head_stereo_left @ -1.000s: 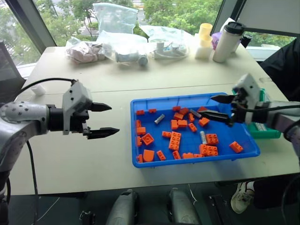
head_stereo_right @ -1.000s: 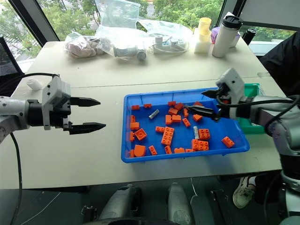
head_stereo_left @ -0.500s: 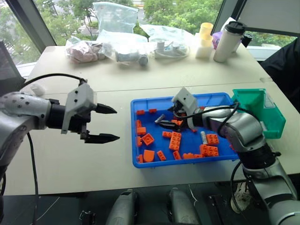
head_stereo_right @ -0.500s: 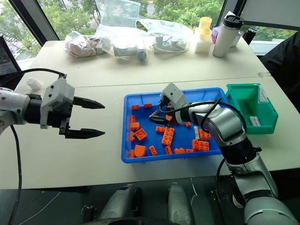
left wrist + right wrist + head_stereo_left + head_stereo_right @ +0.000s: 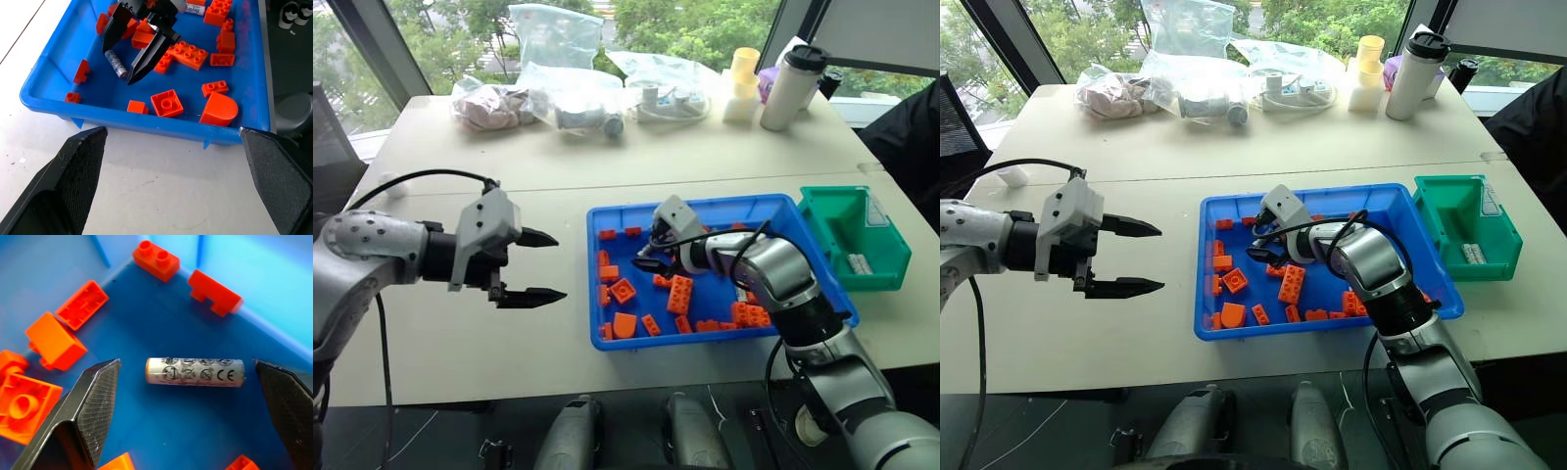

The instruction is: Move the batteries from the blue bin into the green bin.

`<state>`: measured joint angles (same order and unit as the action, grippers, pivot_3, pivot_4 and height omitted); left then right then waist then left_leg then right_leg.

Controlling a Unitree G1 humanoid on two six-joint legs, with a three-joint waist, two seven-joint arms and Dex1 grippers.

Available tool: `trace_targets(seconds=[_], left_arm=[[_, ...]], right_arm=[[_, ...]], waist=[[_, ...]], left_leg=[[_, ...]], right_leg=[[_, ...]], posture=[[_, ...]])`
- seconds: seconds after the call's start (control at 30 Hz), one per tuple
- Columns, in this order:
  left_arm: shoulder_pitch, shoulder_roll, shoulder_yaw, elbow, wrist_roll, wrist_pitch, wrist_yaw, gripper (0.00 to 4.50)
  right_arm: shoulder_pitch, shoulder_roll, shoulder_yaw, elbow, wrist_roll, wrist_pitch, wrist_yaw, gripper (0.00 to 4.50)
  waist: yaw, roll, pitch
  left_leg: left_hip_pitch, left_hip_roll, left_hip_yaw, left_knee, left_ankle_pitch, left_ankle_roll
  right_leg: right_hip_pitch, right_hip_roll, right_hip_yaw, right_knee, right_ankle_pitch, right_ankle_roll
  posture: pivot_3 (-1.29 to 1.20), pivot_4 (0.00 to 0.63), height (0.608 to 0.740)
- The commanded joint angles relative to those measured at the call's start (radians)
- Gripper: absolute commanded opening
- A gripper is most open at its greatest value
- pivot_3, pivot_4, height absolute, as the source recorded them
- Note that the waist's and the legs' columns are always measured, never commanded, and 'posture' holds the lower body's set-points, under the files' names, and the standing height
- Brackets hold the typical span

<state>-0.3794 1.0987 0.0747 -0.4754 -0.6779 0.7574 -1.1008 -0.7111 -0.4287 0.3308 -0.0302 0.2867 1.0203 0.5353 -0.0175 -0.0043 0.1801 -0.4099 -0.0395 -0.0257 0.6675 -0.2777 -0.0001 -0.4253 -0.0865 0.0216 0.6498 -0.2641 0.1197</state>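
1. Both pairs of jaws stand apart and hold nothing. The left gripper (image 5: 536,266) hangs over bare table to the left of the tray, well clear of it, probably parked so the other arm has room.
2. Down in the wide, shallow, bright blue plastic bin (image 5: 619,345), the right gripper (image 5: 131,58) has its two black fingers on either side of a small silvery-grey metal battery (image 5: 195,371) that lies flat on the floor of the bin, between the fingers but touching neither. That straddling pose reads as the line-up for a pinch not yet made.
3. Orange toy building bricks (image 5: 679,293) lie scattered around this battery, some near it, none against it, so the fingers have room to close across it.
4. A second grey battery (image 5: 195,8) lies further along the blue bin among more bricks, yet to be collected.
5. Beyond the blue bin's right end stands the small, deeper teal-green plastic bin (image 5: 1442,201), just beside it. Small grey cylinders (image 5: 1474,254) already lie inside, likely batteries delivered, so the job looks partly done.
6. At the far edge of the pale table (image 5: 558,171) sit clear plastic bags (image 5: 553,39) and a white lidded tumbler (image 5: 788,86), well away from the work.
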Motion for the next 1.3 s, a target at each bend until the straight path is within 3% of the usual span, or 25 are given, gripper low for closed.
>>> trace_targets(seconds=[0.03,0.17,0.43,0.6,0.8,0.97,1.3], left_arm=[[-0.005,0.000,0.036,-0.021,0.000,-0.006,0.015,4.50],[-0.006,-0.001,0.034,-0.021,-0.002,-0.008,0.022,4.50],[-0.032,-0.021,0.010,-0.002,0.011,-0.029,0.020,4.50],[-0.174,-0.266,-0.039,0.139,0.047,-0.110,0.126,4.50],[-0.267,-0.466,-0.091,0.190,0.021,-0.107,0.161,4.50],[-0.325,-0.529,-0.196,0.268,0.114,-0.184,0.103,4.50],[-0.376,-0.607,-0.272,0.380,0.212,-0.291,0.036,4.50]], right_arm=[[-0.010,0.016,0.007,0.004,-0.028,-0.018,0.003,3.92],[-0.008,0.025,0.001,0.006,-0.043,-0.025,0.011,2.18],[-0.014,0.002,-0.029,-0.062,-0.065,-0.053,0.025,2.20],[-0.085,-0.036,-0.439,-0.228,0.071,0.114,-0.058,2.20],[0.050,-0.318,-0.605,-0.301,0.023,0.212,-0.084,2.20],[0.200,-0.475,-0.654,-0.255,-0.043,0.173,-0.101,2.20],[0.225,-0.489,-0.710,-0.089,-0.066,0.076,-0.131,2.20]], waist=[[0.000,0.000,0.000],[0.000,0.000,0.000],[0.001,0.000,0.000],[0.013,0.000,0.000],[0.029,-0.004,-0.002],[0.007,-0.003,-0.002],[0.004,-0.002,-0.002]], left_leg=[[0.000,0.000,0.000,0.000,0.000,0.000],[0.000,0.000,0.000,0.000,0.000,0.000],[0.000,0.000,0.000,0.000,0.000,0.000],[0.000,-0.001,-0.001,0.001,0.000,0.000],[-0.001,-0.002,-0.002,0.000,0.000,0.000],[0.001,-0.001,0.002,0.000,0.000,0.001],[0.002,0.000,0.004,0.000,0.000,0.001]], right_leg=[[0.000,0.000,0.000,0.000,0.000,0.000],[0.000,0.000,0.000,0.000,0.000,0.000],[0.000,0.000,0.000,0.000,0.000,0.000],[0.001,-0.001,-0.001,0.000,0.000,0.000],[0.002,-0.001,-0.002,-0.001,0.000,0.000],[0.001,-0.001,0.001,0.000,0.000,0.000],[0.001,0.000,0.002,0.000,0.000,0.000]], posture=[[0.00,0.150,0.740],[0.00,0.150,0.740],[0.00,0.150,0.740],[0.00,0.150,0.740],[0.00,0.150,0.740],[0.00,0.150,0.740],[0.00,0.150,0.740]])
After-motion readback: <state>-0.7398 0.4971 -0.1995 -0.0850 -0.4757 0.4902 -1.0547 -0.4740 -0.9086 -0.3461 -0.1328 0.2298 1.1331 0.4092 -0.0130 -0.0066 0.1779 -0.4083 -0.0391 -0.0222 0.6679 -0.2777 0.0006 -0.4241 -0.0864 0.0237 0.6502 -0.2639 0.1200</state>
